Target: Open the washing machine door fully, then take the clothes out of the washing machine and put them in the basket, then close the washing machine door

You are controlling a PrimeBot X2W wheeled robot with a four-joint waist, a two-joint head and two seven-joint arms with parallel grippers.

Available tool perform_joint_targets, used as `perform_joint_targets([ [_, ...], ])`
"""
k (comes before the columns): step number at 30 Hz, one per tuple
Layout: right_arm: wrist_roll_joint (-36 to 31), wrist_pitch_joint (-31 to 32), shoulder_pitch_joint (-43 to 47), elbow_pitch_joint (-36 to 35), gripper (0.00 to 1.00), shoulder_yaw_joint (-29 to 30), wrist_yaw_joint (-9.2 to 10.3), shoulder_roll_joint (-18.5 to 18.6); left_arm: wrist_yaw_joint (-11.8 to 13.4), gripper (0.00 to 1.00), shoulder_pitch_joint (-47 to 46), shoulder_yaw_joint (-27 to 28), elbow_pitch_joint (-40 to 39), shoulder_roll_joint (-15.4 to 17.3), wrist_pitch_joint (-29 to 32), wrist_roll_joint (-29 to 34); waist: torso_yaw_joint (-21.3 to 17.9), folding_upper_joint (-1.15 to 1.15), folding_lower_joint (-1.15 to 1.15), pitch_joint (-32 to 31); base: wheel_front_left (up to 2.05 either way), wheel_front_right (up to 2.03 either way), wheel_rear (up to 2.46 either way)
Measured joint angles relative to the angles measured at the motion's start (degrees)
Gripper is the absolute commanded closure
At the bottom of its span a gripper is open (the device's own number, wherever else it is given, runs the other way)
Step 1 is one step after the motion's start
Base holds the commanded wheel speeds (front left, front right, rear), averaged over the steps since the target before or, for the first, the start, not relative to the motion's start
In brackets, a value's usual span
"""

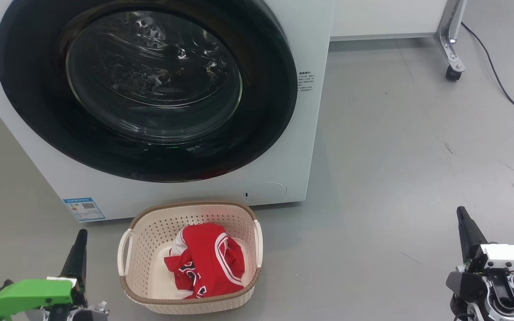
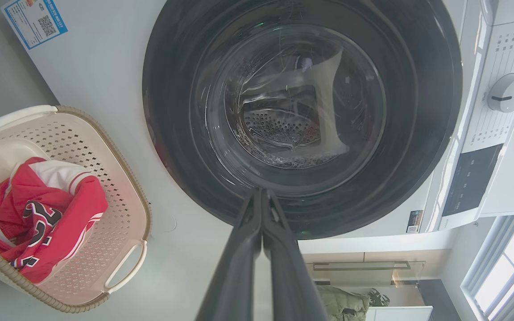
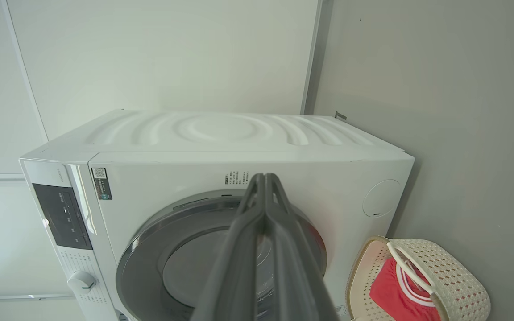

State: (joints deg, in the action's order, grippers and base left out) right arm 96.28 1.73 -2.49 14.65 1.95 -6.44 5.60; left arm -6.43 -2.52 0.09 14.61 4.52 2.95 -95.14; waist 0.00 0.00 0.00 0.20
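well, the washing machine door [image 1: 153,78] sits closed flat against the front of the washing machine [image 1: 312,67], its glossy black rim ringing the clear glass bowl, with the perforated steel drum showing through. the clothes [image 1: 205,261] lie bunched in the basket [image 1: 159,232], red fabric with white trim and dark lettering too crumpled for me to read. the basket stands on the grey floor [image 1: 395,156] just in front of the machine, below the door. at the machine's lower corner on my left is a blue label sticker [image 1: 84,208] with a qr code and coloured bars; its print is too small to read. a block of small dark text [image 1: 306,81] sits just beside the door rim, also unreadable. in my left wrist view a white dial [image 2: 509,91] and a dark display panel [image 2: 471,178] sit on the control strip, with a small qr sticker [image 2: 414,221] near the panel. my left claw [image 1: 81,234] is pressed narrow, fingers together and holding nothing, just left of the basket. my right claw [image 1: 462,214] is likewise pinched together and empty, well apart from the basket on my right side.
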Motion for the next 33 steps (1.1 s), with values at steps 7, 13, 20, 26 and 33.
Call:
perform_joint_targets([
  [7, 0.00, 0.00, -0.05, 0.29, 1.00, 0.07, -0.03, 0.01, -0.01, 1.00, -0.03, 0.05, 0.30, 0.00, 0.00, -0.02, 0.00, 0.00, 0.00, -0.01, 0.00, 0.00, 0.00],
  [13, 0.00, 0.04, -0.47, 0.48, 1.00, 0.12, -0.04, 0.01, -0.02, 1.00, -0.06, 0.07, 0.40, 0.00, 0.01, -0.02, 0.00, 0.00, 0.00, -0.02, 0.00, 0.00, 0.00],
  [20, 0.00, 0.05, -0.51, 0.58, 1.00, 0.16, -0.04, 0.01, -0.44, 1.00, -0.14, 0.11, 0.62, 0.00, 0.01, -0.02, 0.00, 0.00, 0.00, -0.03, 0.00, 0.00, 0.00],
  [26, 0.00, 0.07, -0.52, 0.65, 1.00, 0.20, -0.05, 0.01, -0.44, 1.00, -0.16, 0.13, 0.71, 0.00, 0.01, -0.02, 0.00, 0.00, 0.00, -0.03, 0.00, 0.00, 0.00],
  [33, 0.00, 0.07, -0.54, 0.75, 1.00, 0.24, -0.05, 0.00, -0.44, 1.00, -0.17, 0.16, 0.86, 0.00, 0.01, -0.01, 0.00, 0.00, 0.00, -0.04, 0.00, 0.00, 0.00],
])
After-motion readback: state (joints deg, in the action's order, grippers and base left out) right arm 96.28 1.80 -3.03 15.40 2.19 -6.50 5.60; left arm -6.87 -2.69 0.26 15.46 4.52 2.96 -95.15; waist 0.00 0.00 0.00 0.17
